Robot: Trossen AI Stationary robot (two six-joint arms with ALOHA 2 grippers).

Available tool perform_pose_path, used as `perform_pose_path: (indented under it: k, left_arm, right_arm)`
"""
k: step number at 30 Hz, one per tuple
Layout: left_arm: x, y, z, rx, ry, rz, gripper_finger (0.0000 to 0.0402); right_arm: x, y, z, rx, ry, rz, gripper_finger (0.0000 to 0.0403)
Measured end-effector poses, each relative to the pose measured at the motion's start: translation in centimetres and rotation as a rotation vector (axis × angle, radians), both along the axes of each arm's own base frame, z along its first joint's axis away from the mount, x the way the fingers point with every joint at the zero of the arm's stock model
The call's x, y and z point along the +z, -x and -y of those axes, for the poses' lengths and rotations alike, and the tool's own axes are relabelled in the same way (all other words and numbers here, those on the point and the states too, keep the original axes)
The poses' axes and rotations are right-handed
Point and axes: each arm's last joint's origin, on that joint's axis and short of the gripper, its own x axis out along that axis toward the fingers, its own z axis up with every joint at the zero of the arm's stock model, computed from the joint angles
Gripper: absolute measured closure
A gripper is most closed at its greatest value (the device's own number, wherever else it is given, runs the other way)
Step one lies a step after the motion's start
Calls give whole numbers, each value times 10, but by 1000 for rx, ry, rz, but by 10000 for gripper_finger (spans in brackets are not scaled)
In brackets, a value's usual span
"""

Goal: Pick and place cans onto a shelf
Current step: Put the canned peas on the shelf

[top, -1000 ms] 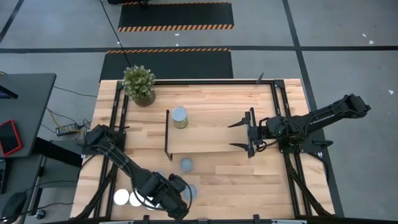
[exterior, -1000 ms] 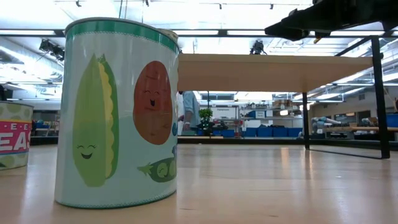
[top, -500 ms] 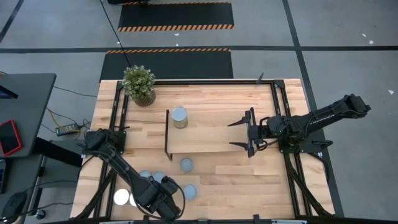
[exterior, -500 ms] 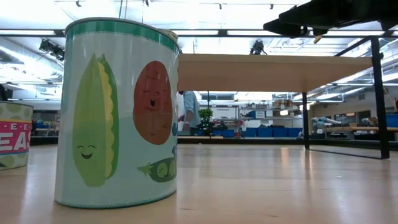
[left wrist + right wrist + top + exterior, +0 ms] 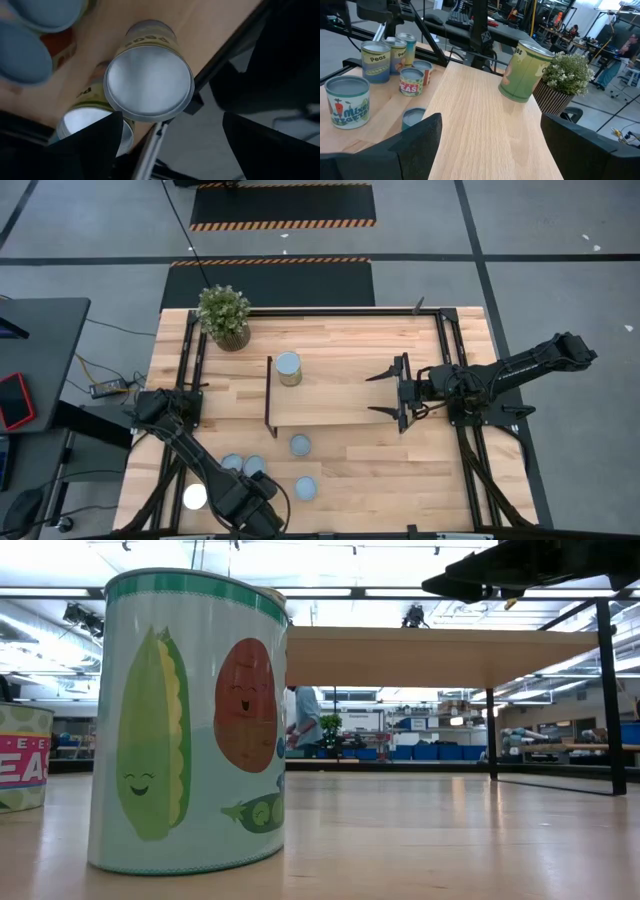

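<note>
My left gripper (image 5: 250, 510) is open at the table's near edge, left of the middle, above two white-topped, olive-labelled cans. In the left wrist view its fingers (image 5: 171, 120) stand on either side of one can (image 5: 149, 82); the other can (image 5: 90, 127) is partly hidden by a finger. Its white top is hidden in the high view (image 5: 195, 497). Several bluish-topped cans (image 5: 254, 466) stand nearby. One can (image 5: 288, 368) stands on the shelf (image 5: 340, 395). My right gripper (image 5: 378, 395) is open and empty above the shelf's right end.
A potted plant (image 5: 223, 315) stands at the table's far left corner. Black rod frames (image 5: 268, 395) rise at the shelf's short ends. In the low view a vegetable-printed can (image 5: 185, 720) stands close to the camera, with the shelf board (image 5: 430, 655) behind it.
My left gripper has gone along the table's near edge toward its left, uncovering a bluish-topped can and coming over the white-topped cans, two of which it now hides in the high view.
</note>
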Motion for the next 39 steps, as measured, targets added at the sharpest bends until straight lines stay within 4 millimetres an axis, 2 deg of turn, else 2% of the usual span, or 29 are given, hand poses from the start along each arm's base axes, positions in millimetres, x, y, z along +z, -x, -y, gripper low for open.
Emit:
perform_pose_path:
  k: [9,15,22,27,39]
  left_arm:
    - [0,20,17,-375,14,71,54]
    - [-3,33,20,-439,-104,79,54]
    - [-17,29,22,-578,-181,95,54]
    - [-29,27,22,-590,-209,24,54]
    - [-30,23,21,-562,-246,65,54]
  right_arm:
    - [0,0,-1,20,4,-1,56]
    - [0,0,-1,20,4,-1,56]
    - [0,0,-1,20,4,2,56]
    - [1,0,-1,20,2,8,56]
    - [2,0,-1,20,0,15,56]
